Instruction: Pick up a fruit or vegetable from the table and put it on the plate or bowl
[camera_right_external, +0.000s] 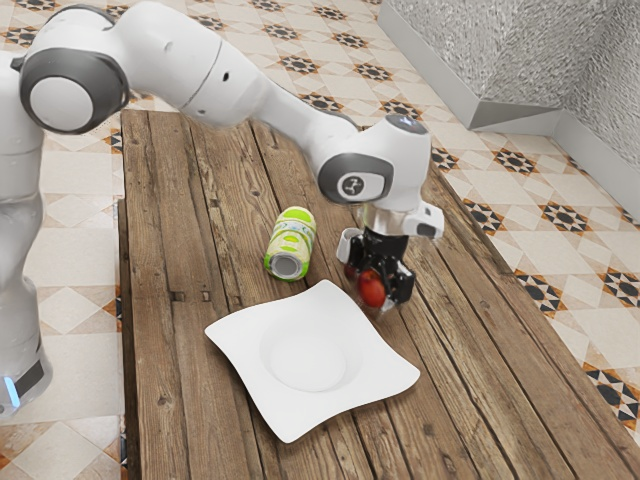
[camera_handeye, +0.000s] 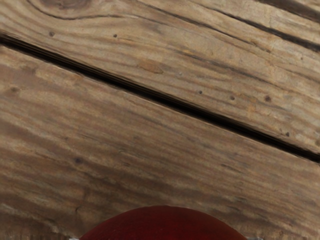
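Observation:
A small red fruit (camera_right_external: 371, 288), round like a tomato, sits between the black fingers of my gripper (camera_right_external: 373, 291), which is shut on it just above the wooden table (camera_right_external: 480, 380). The same red fruit (camera_handeye: 164, 224) bulges up under my hand in the wrist view, with bare planks beyond it. A white square plate (camera_right_external: 311, 358) with wavy edges lies on the table, and its upper right corner is right beside the gripper, toward the exterior view's left.
A green and white can (camera_right_external: 291, 241) lies on its side behind the plate, to the left of the gripper in the exterior view. The table's right edge runs close behind my hand. Patterned floor tiles surround the table.

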